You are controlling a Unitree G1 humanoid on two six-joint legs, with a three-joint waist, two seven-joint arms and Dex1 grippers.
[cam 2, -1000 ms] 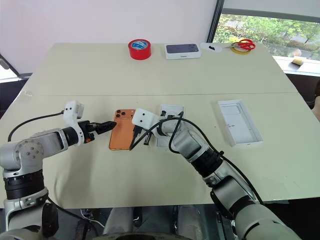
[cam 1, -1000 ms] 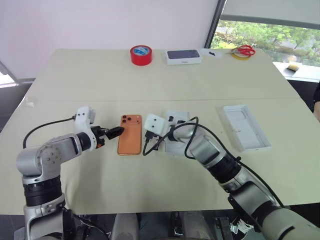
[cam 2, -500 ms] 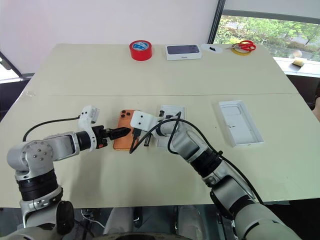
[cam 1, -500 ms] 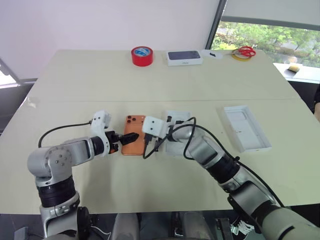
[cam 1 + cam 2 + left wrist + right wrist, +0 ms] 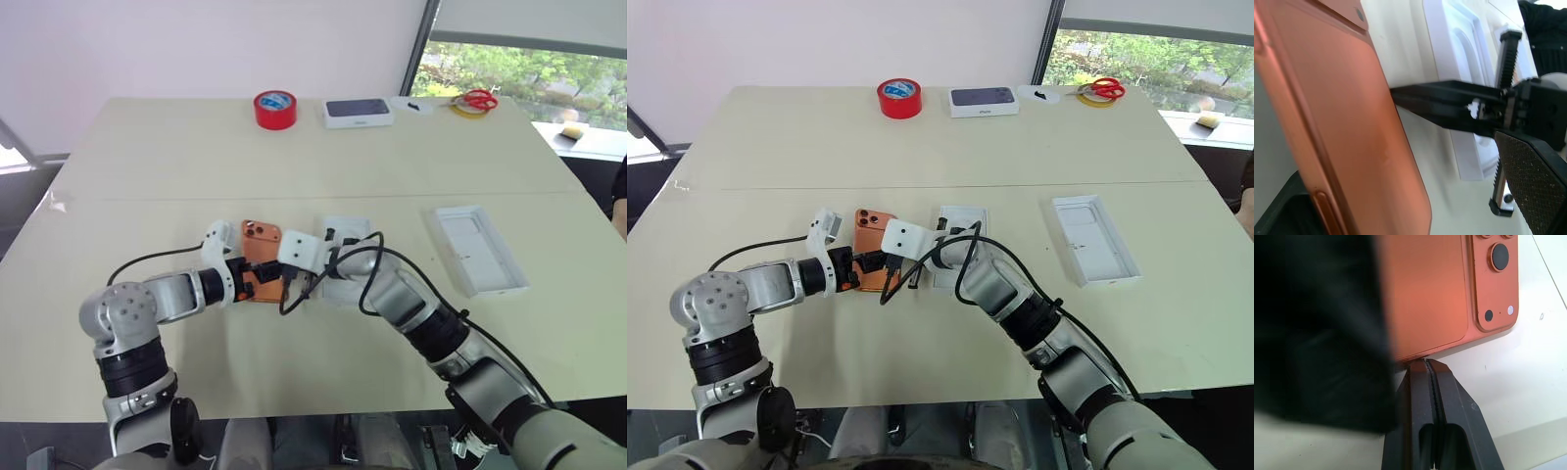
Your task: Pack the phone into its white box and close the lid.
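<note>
**Phone wedged between two grippers**

Mid-table, the phone (image 5: pixel 263 262) lies back-up just beside the white box (image 5: pixel 345 257). Left gripper (image 5: pixel 257 282) spreads wide around its near end; right gripper (image 5: pixel 1426 366), fingers pressed together, touches its edge — blocking the way to the box. The lid (image 5: pixel 480 249) sits well apart. Red tape (image 5: pixel 275 108), a closed box (image 5: pixel 359 112) and scissors (image 5: pixel 477 99) line the far edge.

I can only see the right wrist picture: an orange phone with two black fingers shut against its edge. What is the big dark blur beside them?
Observer: The head camera shows it is the left gripper, at the phone from the other side.
Operator: Is it holding the phone?
Observer: Not by the left wrist view: its fingers stand open with the phone between them.
Operator: And the box?
Observer: The white box lies right beside the phone, under the right arm.
</note>
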